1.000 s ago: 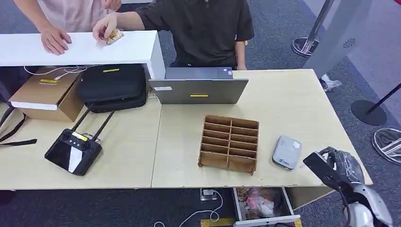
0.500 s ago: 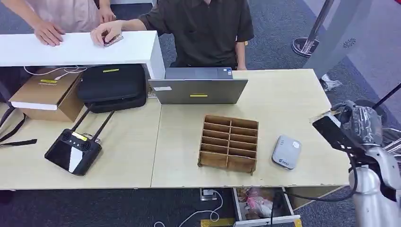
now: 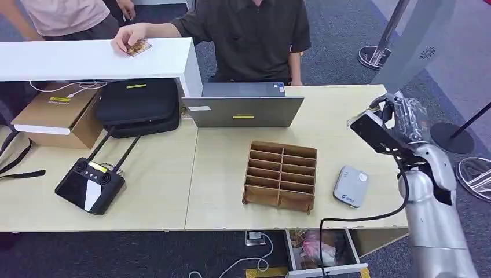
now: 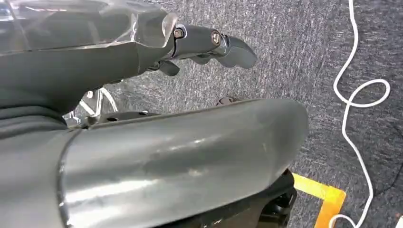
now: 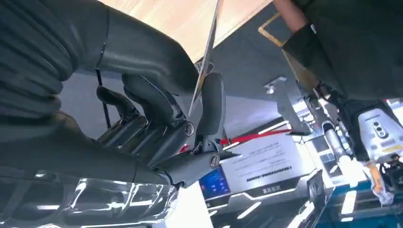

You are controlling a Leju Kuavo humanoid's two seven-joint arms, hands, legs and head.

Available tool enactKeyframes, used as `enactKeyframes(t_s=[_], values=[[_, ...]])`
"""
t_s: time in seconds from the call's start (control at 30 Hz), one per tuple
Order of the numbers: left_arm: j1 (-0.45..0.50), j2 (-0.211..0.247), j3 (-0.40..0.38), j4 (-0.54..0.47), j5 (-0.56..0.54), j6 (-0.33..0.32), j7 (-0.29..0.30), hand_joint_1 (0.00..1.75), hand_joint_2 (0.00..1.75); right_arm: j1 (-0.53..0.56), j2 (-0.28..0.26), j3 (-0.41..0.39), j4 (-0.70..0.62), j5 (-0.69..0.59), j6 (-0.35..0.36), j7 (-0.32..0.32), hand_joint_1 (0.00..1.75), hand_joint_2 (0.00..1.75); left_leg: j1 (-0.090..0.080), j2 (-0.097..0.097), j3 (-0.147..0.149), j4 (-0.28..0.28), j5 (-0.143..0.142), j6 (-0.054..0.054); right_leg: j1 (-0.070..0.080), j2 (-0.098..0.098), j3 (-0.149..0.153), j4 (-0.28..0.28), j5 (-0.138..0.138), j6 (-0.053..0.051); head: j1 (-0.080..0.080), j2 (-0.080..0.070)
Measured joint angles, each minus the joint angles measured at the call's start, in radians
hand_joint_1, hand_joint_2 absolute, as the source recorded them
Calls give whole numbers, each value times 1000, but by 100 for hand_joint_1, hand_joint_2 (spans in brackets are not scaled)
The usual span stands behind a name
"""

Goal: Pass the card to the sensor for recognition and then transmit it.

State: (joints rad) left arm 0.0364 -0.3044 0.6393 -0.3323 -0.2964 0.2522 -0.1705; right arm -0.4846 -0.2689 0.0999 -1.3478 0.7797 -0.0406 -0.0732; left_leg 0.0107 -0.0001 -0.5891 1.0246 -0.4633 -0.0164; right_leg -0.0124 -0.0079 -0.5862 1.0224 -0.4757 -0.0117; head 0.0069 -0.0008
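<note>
My right hand (image 3: pixel 409 117) is raised above the right side of the table and pinches a light card (image 3: pixel 377 132), held flat and tilted. The wrist view shows the card (image 5: pixel 207 52) edge-on between the thumb and the fingers (image 5: pixel 157 102). The grey-white sensor (image 3: pixel 351 186) lies on the table below and to the left of the card, apart from it. My left hand (image 4: pixel 209 42) hangs over the grey carpet with nothing in it.
A wooden compartment rack (image 3: pixel 282 175) stands left of the sensor, with a laptop (image 3: pixel 243 109) behind it. A remote controller (image 3: pixel 90 185), a black case (image 3: pixel 138 104) and a cardboard box (image 3: pixel 55 114) sit at the left. A person's hand (image 3: pixel 128 36) rests on a small card on the white counter (image 3: pixel 87 58).
My right arm has risen from the table's front right corner to above its right side, carrying the card. One person's hand has left the counter.
</note>
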Motion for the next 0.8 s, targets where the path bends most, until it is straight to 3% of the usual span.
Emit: enactKeyframes(t_s=[0.23, 0.47, 0.63, 0.8], values=[[1, 0, 19, 0, 13, -2, -3, 0, 0, -80, -16, 42, 78, -5, 101, 19, 175, 175, 0, 0, 0, 0, 0, 0, 0, 0, 0, 0, 0, 0, 0, 0], [4, -1, 36, 0, 18, -3, 8, 0, 0, -147, -82, 81, 155, -63, 133, -10, 175, 175, 0, -1, 0, 0, 0, 0, 0, -1, 0, 0, 0, 0, 0, 0], [6, -2, 53, -2, 9, -18, 26, 0, 0, -162, -126, 117, 185, -58, 160, 9, 175, 175, 0, -1, 0, 0, 0, 0, 0, -1, 0, 0, 0, 0, 0, 0], [10, -1, 63, -5, 3, -34, 33, 0, 0, -287, -214, 213, 301, 12, 326, -7, 175, 175, 0, -2, -1, 0, 0, 0, 0, -1, 0, 0, 0, 0, 0, 0]])
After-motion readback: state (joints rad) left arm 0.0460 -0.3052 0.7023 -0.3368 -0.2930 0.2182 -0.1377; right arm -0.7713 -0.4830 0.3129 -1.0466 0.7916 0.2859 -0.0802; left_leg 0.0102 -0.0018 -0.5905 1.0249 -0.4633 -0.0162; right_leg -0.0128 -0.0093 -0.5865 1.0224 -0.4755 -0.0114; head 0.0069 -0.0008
